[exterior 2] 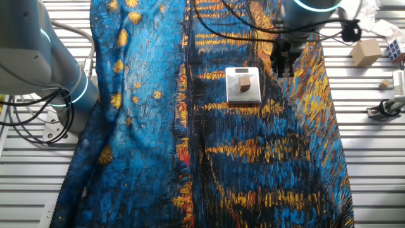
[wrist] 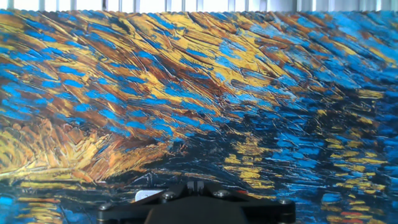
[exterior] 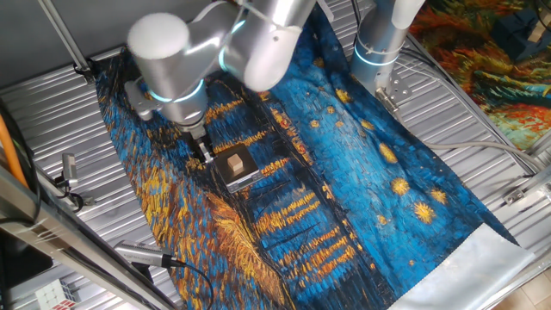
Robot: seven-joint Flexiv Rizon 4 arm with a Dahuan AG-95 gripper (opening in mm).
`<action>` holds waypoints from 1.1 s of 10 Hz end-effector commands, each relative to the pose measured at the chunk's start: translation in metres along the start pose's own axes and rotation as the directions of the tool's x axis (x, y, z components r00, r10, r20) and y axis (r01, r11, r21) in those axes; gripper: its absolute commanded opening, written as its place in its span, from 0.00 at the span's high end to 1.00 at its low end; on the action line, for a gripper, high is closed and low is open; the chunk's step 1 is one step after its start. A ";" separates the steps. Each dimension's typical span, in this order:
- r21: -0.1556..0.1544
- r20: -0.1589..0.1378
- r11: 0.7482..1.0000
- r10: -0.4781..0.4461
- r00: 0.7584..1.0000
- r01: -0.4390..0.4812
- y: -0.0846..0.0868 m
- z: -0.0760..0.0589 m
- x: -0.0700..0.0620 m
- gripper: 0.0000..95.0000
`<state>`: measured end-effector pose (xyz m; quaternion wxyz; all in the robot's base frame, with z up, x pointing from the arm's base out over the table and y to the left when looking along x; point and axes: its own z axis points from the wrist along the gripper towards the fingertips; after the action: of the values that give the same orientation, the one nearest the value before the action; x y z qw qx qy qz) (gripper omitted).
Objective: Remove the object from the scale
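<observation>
The small tan cube [exterior: 235, 161] sits on the silvery square scale [exterior: 244, 176] in the middle of the painted cloth. It shows in the other fixed view too, the cube [exterior 2: 245, 81] on the scale [exterior 2: 243, 95]. My gripper [exterior: 203, 152] hangs low just beside the scale's edge, apart from the cube, and the same in the other fixed view [exterior 2: 283, 65]. Its fingers look closed together and hold nothing. In the hand view the fingertips [wrist: 198, 184] barely show, with a silvery corner of the scale [wrist: 142, 196] at the bottom; the cube is out of view there.
A blue and orange painted cloth [exterior: 344, 172] covers the ribbed metal table [exterior: 52, 112]. A second arm's base [exterior: 379, 43] stands at the cloth's far side. Two loose wooden blocks [exterior 2: 366, 52] and a cable clip [exterior 2: 383, 107] lie off the cloth.
</observation>
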<state>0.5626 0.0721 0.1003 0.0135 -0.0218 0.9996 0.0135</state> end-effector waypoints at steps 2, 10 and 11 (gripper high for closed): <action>0.017 0.049 0.998 0.054 0.997 -0.054 0.000 0.002 -0.002 1.00; 0.012 -0.083 0.995 0.095 0.992 -0.094 0.000 0.002 -0.002 1.00; 0.012 -0.081 0.995 0.103 0.991 -0.102 0.000 0.002 -0.002 1.00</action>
<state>0.5656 0.0720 0.0980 -0.0304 0.0284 0.9991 0.0092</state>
